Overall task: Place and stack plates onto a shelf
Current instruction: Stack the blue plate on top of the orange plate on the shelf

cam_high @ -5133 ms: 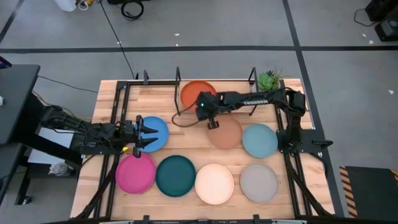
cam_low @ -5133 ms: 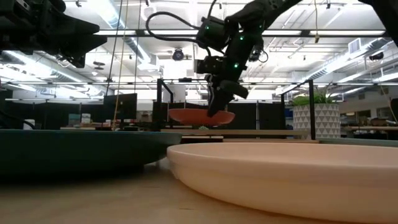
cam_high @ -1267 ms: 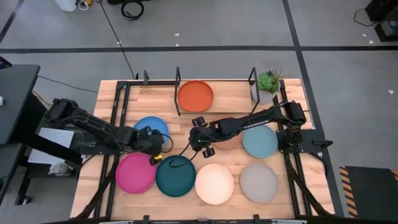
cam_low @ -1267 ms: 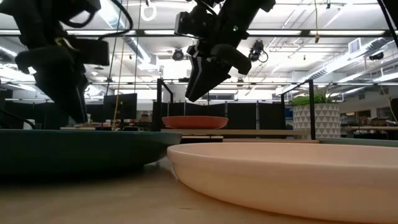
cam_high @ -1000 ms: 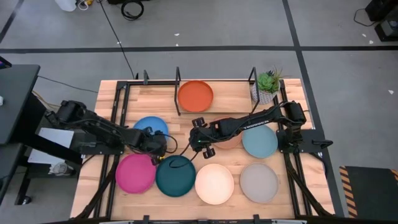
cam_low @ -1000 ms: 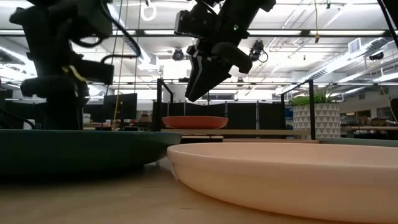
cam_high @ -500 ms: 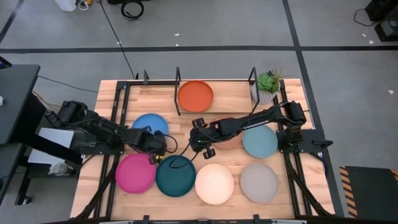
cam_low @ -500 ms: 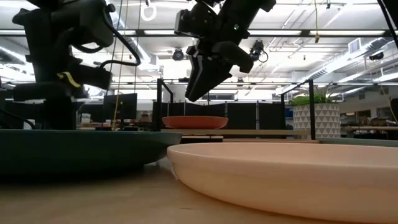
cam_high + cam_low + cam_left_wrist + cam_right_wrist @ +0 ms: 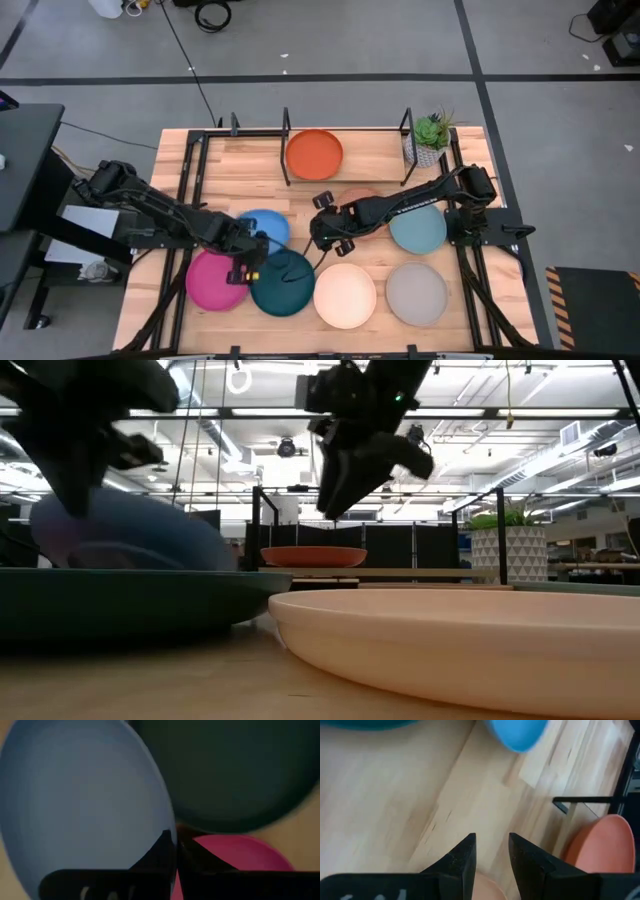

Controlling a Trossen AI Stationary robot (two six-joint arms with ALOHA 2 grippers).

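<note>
Across the table: table of pale wood carries two arms, one shelf, eight plates and one plant.
Shelf: one black rod shelf stands at the table's far edge, well beyond both claws.
Plates, count: eight, one of each colour.
Orange plate: orange plate lies flat on the shelf, beyond the right claw.
Blue plate: blue plate is pinched at its rim by the left claw; in the low view it hangs tilted, its raised side toward the claw, clear of the table.
Dark teal plate: dark teal plate lies flat just beside the left claw, partly under the blue plate's edge.
Magenta plate: magenta plate lies flat on the left claw's other side.
Tan plate: tan plate is mostly hidden under the right arm, behind the right claw.
Other plates: cream plate, grey plate and light blue plate lie flat, apart from both claws.
Left claw: clenched on the blue plate's rim; its fingers meet across the edge in the left wrist view.
Right claw: right claw hangs above bare wood near the table's middle, fingers parted with a narrow gap, gripping nothing.
Plant: small green plant stands by the shelf's right post.
Hard to make out: blue plate's outline smears in the low view.
</note>
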